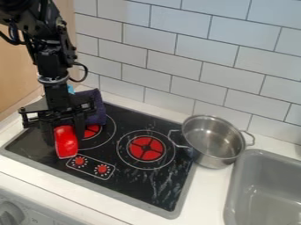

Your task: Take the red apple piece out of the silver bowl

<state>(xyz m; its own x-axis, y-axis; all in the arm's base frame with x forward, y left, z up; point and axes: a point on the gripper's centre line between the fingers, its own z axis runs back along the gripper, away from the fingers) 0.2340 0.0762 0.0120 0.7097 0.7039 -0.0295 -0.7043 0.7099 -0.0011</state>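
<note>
The black gripper (pixel 63 128) hangs down over the left part of the stove, its fingers on either side of the red apple piece (pixel 66 143), shut on it. The piece has a bright red skin and a paler edge along its left side. It is low over the stove's front left area, close to the printed knobs; whether it touches the surface I cannot tell. The silver bowl (pixel 222 157), a metal pot with two side handles, stands upright between the stove and the sink. No apple piece is visible inside it.
A dark purple cloth (pixel 96 107) lies behind the gripper at the stove's back left. The black stove top (pixel 138 184) has red burner marks. At the right is a grey sink (pixel 264 186), and a white tiled wall (pixel 176 52) rises behind the counter.
</note>
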